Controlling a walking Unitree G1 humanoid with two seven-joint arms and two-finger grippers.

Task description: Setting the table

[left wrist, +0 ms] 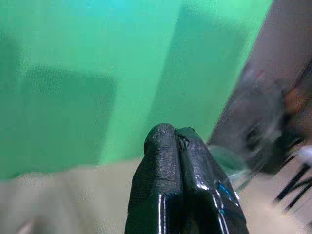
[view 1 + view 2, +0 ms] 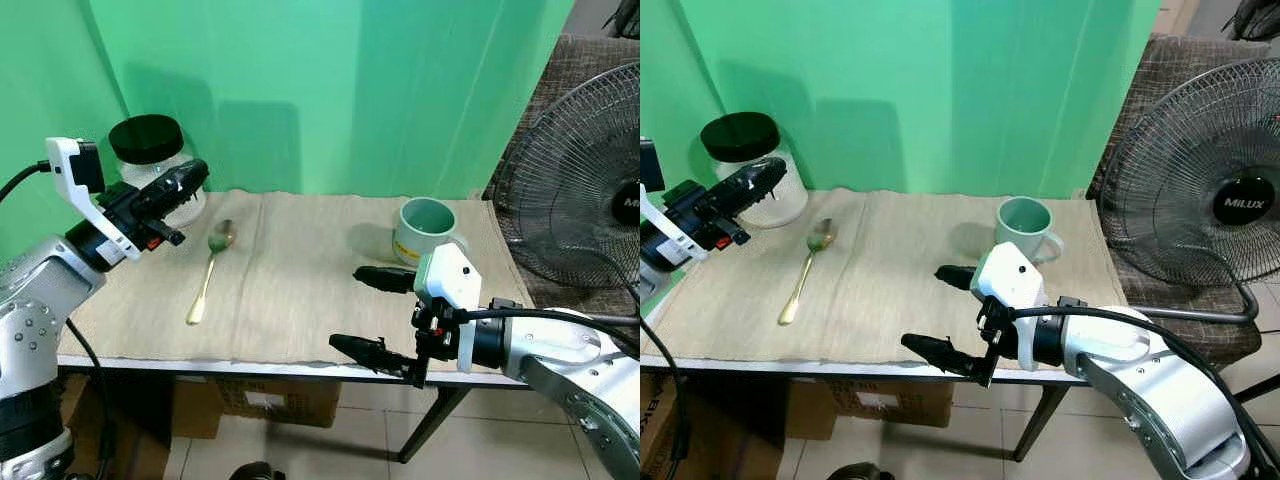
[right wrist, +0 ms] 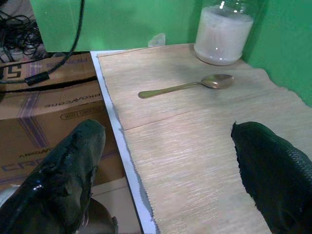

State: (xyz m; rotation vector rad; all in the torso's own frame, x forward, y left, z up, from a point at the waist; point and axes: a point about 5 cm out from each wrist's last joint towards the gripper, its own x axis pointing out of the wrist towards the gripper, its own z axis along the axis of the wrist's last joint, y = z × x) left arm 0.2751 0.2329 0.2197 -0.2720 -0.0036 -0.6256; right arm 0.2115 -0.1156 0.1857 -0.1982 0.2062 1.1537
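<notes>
A gold spoon point(image 2: 209, 270) lies on the beige table mat point(image 2: 290, 300), bowl toward the back, left of centre. A pale green mug point(image 2: 424, 231) stands at the back right. My left gripper point(image 2: 190, 180) is shut with nothing in it, raised above the table's left end, just in front of the glass jar point(image 2: 152, 160). My right gripper point(image 2: 362, 312) hovers open over the front right edge, fingers spread wide, in front of the mug. In the right wrist view the spoon point(image 3: 187, 87) lies ahead between the fingertips point(image 3: 78, 161).
The black-lidded glass jar with white powder stands at the back left. A standing fan point(image 2: 590, 190) is close on the right. A green backdrop point(image 2: 330, 90) hangs behind the table. Cardboard boxes point(image 2: 270, 400) sit under the table.
</notes>
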